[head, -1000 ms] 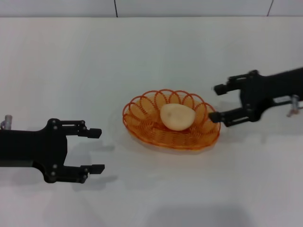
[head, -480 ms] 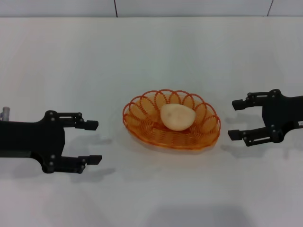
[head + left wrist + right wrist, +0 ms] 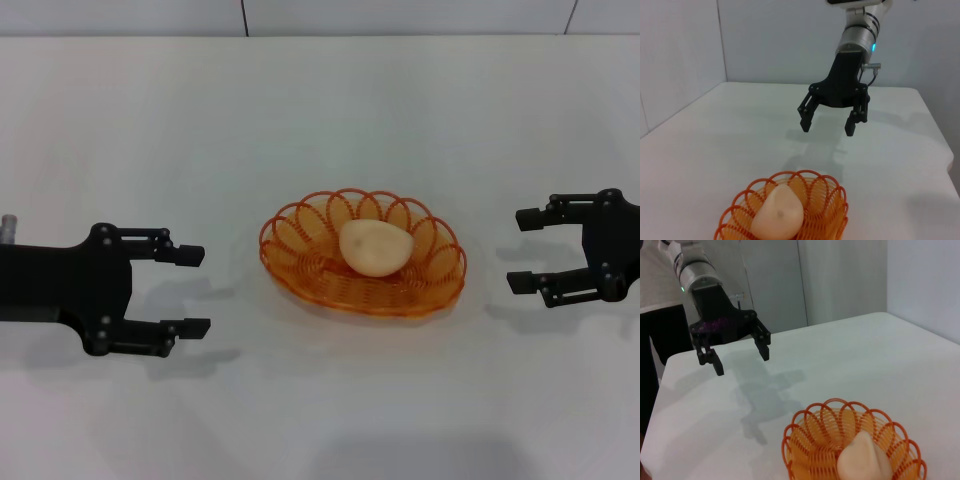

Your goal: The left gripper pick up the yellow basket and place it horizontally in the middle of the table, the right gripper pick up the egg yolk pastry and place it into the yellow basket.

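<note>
The yellow basket lies lengthwise across the middle of the white table. The egg yolk pastry rests inside it. My left gripper is open and empty, to the left of the basket and apart from it. My right gripper is open and empty, to the right of the basket and apart from it. The left wrist view shows the basket, the pastry and the right gripper beyond them. The right wrist view shows the basket, the pastry and the left gripper.
A pale wall with dark seams runs along the table's far edge. A dark shape stands beyond the table edge in the right wrist view.
My right gripper has drawn back to the right, away from the basket. My left gripper has drifted slightly left. The basket and pastry have not moved.
</note>
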`<state>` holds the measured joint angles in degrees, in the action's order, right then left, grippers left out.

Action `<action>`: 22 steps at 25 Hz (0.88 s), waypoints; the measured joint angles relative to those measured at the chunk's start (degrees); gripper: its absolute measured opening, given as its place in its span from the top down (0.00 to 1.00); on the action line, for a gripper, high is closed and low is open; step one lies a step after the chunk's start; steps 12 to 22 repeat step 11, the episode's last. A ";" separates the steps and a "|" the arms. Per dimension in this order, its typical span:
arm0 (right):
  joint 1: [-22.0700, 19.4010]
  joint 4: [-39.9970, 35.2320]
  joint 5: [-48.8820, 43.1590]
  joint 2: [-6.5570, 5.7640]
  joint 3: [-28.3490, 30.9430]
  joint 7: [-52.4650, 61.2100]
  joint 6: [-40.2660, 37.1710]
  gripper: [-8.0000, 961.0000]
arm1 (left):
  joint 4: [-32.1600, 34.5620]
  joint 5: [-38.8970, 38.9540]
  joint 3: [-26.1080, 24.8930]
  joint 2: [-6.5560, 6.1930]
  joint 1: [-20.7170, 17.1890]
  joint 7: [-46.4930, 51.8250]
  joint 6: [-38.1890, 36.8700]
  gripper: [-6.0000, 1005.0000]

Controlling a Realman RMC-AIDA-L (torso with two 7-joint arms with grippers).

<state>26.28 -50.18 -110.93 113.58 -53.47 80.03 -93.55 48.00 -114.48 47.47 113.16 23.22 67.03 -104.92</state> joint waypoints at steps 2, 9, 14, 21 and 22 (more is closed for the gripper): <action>0.00 0.02 -0.07 -0.05 0.04 -0.02 -0.05 0.17 | 0.00 -0.01 -0.02 -0.01 0.12 0.15 0.01 0.27; 0.00 0.07 0.14 -0.04 0.04 -0.14 -0.11 0.17 | 0.18 0.08 -0.01 -0.05 0.16 0.35 0.05 0.27; 0.00 0.08 0.14 -0.03 0.04 -0.16 -0.09 0.17 | 0.19 0.07 -0.01 -0.04 0.15 0.36 0.20 0.27; 0.00 0.08 0.14 -0.03 0.04 -0.16 -0.09 0.17 | 0.19 0.07 -0.01 -0.04 0.15 0.36 0.20 0.27; 0.00 0.08 0.14 -0.03 0.04 -0.16 -0.09 0.17 | 0.19 0.07 -0.01 -0.04 0.15 0.36 0.20 0.27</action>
